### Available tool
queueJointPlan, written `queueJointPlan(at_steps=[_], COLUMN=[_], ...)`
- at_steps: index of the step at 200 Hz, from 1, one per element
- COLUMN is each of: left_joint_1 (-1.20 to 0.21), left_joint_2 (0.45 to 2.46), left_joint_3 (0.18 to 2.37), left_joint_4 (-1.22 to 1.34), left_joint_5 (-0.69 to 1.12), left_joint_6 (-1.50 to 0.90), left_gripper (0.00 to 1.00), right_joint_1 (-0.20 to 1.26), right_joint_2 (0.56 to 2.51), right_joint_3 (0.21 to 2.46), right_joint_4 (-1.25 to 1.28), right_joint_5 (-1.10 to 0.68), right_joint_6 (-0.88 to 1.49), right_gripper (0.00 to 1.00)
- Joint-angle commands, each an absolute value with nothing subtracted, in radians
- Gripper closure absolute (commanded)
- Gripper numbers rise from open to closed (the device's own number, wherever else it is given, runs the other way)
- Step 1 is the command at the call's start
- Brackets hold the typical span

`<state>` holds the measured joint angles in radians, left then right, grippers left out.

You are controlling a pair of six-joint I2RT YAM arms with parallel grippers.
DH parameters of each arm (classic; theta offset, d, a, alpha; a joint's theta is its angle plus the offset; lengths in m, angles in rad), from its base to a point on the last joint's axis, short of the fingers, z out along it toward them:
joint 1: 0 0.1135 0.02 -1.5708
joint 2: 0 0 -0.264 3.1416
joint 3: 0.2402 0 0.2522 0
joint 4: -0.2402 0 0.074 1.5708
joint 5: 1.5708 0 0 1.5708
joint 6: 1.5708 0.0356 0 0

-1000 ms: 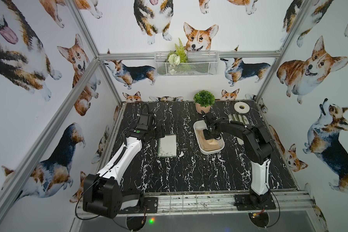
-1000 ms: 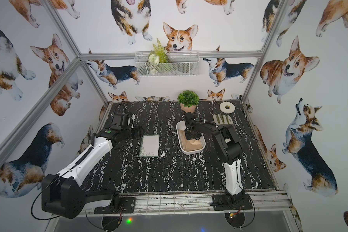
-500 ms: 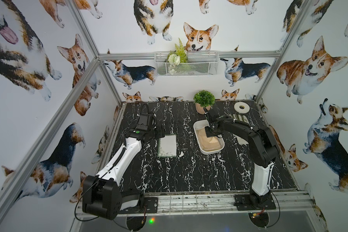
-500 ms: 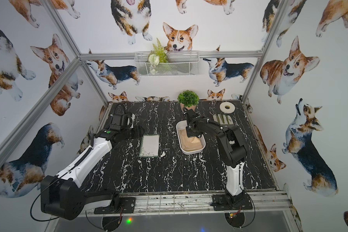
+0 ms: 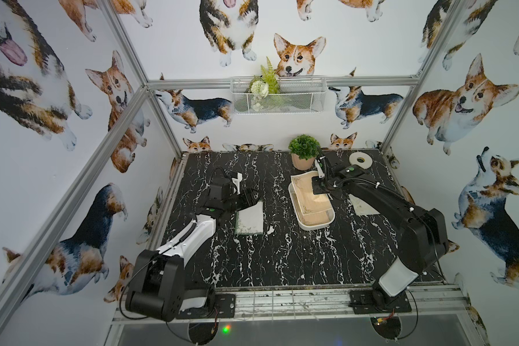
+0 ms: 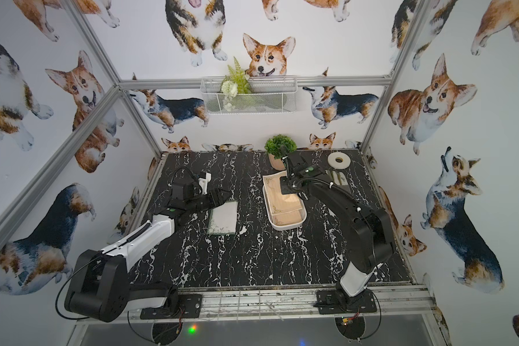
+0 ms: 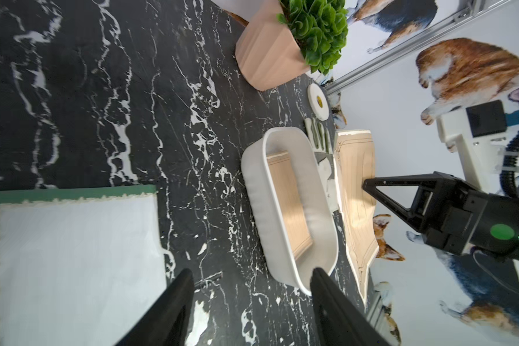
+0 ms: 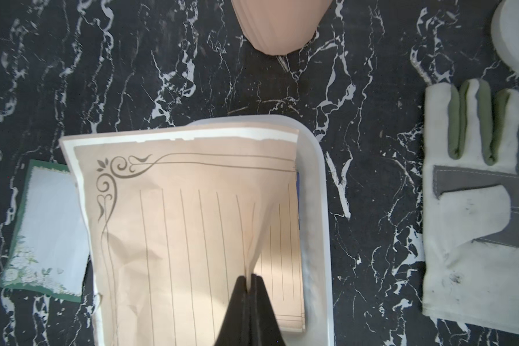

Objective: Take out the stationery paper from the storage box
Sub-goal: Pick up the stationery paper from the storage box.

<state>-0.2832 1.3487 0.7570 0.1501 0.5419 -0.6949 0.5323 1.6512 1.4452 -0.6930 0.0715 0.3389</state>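
Note:
The storage box (image 5: 315, 227) is a shallow white tray right of the table's middle. My right gripper (image 8: 248, 277) is shut on a tan ruled stationery paper sheet (image 8: 177, 224) with scroll corners, pinched at a fold. The sheet (image 7: 357, 194) hangs lifted above the storage box (image 7: 255, 194). More tan sheets (image 8: 285, 269) lie inside, against the box wall (image 8: 318, 209). A white sheet with a green border (image 5: 250, 218) lies flat on the table, left of the box. My left gripper (image 7: 251, 271) hovers open beside that sheet, nothing between its fingers.
A potted plant (image 5: 303, 151) stands just behind the box. A white tape roll (image 5: 360, 160) sits at the back right. A grey-and-white work glove (image 8: 468, 227) lies right of the box, under the right arm. A wire basket (image 5: 277, 96) hangs on the back wall.
My right gripper has shut on the top tan sheet and risen almost straight up, lifting it above the box. The left arm has moved a little sideways.

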Motion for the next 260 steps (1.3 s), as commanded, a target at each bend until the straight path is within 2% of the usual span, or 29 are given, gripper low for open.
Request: queueJointPlan(at_steps=[1,22,148,184,211,260], left_joint_1=[-0.337,-0.408,-0.547,-0.555,-0.555,-0.555], left_joint_2=[1.347,1.362,1.528,1.535,1.531,1.509], left_joint_3=[0.775,0.834,0.923,0.923,0.922,0.925], left_joint_4=[0.344,0.263,0.35,0.368,0.372,0.355], left_joint_5=[0.55,0.503,0.477,0.484,0.489,0.508], left_joint_6=[-0.748,-0.686,-0.759,-0.764,-0.763,-0.751], left_gripper=[0.34,0.34,0.36,0.59,0.81,0.99], right_joint_1=[0.535,0.542,0.595,0.598,0.598,0.598], right_joint_2=[1.628,1.62,1.616,1.606,1.593,1.564], right_joint_3=[1.451,1.455,1.479,1.48,1.46,1.431], right_joint_4=[-0.714,-0.712,-0.687,-0.688,-0.672,-0.659], right_joint_5=[0.023,0.006,-0.024,-0.026,-0.041,-0.047], right_joint_6=[0.375,0.383,0.412,0.411,0.412,0.409], right_gripper=[1.0,1.0,1.0,0.97,0.95,0.89])
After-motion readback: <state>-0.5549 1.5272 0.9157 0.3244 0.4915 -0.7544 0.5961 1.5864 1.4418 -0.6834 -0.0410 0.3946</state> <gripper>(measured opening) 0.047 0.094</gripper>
